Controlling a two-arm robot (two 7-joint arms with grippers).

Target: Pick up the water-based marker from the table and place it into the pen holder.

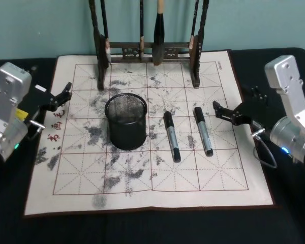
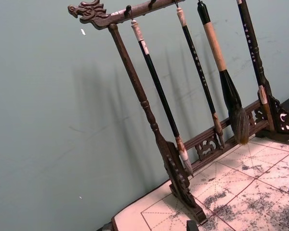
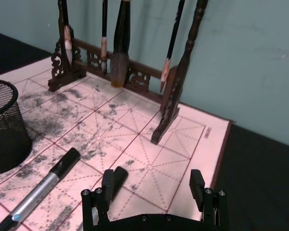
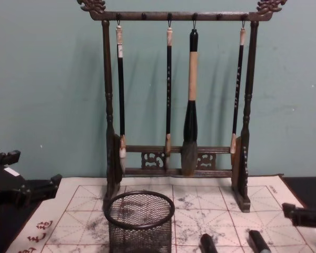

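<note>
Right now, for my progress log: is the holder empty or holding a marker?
Empty: the head view shows bare mesh inside the holder; both markers lie on the mat beside it.

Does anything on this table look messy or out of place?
The white mat is smudged with grey ink around the upright pen holder. Two markers lie loose beside it. Nothing looks tipped or broken.

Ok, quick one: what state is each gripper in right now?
Left gripper: open, empty, over the table's left side.
Right gripper: open, empty, over the table's right side.
</note>
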